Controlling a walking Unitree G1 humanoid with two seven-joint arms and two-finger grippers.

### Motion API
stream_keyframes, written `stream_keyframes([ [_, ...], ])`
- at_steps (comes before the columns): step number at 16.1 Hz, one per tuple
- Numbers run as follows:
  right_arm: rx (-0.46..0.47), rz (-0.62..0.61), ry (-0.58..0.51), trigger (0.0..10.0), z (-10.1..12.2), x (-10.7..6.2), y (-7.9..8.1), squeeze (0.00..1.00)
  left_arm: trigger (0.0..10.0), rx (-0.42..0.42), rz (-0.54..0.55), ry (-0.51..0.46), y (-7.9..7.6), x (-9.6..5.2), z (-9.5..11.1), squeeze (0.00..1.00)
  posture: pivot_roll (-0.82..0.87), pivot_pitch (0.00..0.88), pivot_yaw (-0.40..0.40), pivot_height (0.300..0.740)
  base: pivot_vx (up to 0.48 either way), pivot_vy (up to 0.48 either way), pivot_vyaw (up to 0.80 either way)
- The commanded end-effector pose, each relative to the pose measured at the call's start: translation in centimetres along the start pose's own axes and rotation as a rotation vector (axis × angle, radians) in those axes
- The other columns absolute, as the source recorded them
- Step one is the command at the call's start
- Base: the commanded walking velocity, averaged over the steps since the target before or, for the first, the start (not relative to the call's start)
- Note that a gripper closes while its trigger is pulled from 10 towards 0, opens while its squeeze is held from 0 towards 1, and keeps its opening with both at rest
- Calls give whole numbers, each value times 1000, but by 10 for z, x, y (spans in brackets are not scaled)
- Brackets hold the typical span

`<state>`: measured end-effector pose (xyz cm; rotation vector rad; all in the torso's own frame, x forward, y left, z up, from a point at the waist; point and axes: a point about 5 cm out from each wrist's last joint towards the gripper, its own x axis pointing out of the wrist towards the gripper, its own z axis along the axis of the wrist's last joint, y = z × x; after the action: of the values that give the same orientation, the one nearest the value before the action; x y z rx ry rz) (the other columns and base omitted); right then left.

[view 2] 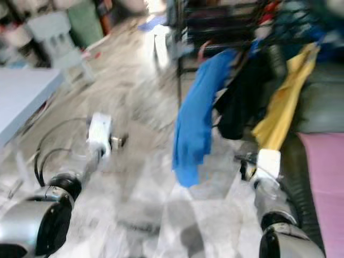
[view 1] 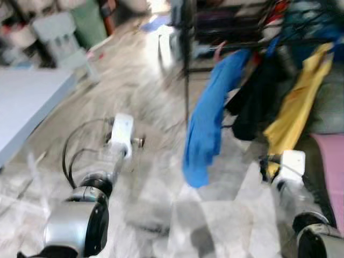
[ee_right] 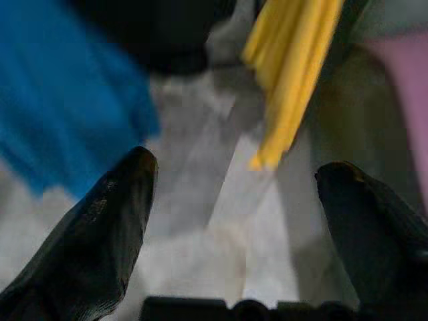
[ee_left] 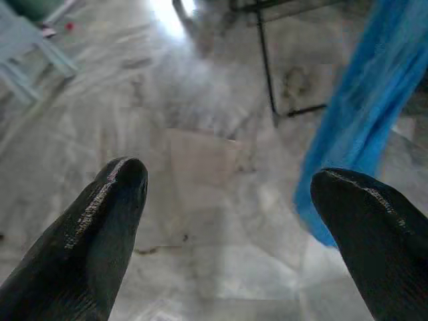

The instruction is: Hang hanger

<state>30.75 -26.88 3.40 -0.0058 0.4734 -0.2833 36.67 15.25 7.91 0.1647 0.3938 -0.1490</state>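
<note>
Both hands empty, fingers apart — left hand (ee_left: 224, 221) and right hand (ee_right: 237, 221) over the floor (view 1: 156, 161) near a blue cloth (view 1: 207, 121) on the rack (view 1: 188, 59).

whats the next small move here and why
Probably step closer to the rack first. Both the left gripper and right gripper are open and hold nothing, the views are blurred, and the blue garment and yellow garment hang ahead of them. A pink hanger hook can be made out above the blue garment.
</note>
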Motion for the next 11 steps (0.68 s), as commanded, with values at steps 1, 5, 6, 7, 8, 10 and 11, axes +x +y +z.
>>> stream_keyframes([
  [1, 3, 27, 120, 10000, -34, -7, 10, 0, 10000, -28, -2, 197, -4, -11, -55, 0, -167, 95, 99, 740, 0, 0, 0],
  [5, -37, 74, 37, 10000, -13, -2, 16, 0, 10000, 35, 35, 115, -2, -4, -29, 0, -166, 106, 96, 740, 0, 0, 0],
  [6, -42, 96, -17, 10000, 1, 1, 18, 0, 10000, 29, 36, 55, -2, -2, -17, 0, -166, 110, 96, 740, 0, 0, 0],
  [7, -46, 127, -103, 10000, 26, 4, 22, 0, 10000, 30, 42, -54, 0, 1, 6, 0, -169, 109, 96, 740, 0, 0, 0],
  [8, -78, 178, -184, 10000, 50, 6, 29, 0, 10000, 29, 46, -142, 4, 1, 25, 0, -167, 109, 96, 740, 0, 0, 0],
  [10, -94, 290, -270, 10000, 74, 4, 41, 0, 10000, 26, 64, -236, 11, 0, 43, 0, -144, 96, 83, 740, 0, 0, 0],
  [11, -130, 320, -280, 10000, 77, 3, 46, 0, 10000, 24, 69, -265, 15, -2, 45, 0, -136, 90, 79, 740, 0, 0, 0],
])
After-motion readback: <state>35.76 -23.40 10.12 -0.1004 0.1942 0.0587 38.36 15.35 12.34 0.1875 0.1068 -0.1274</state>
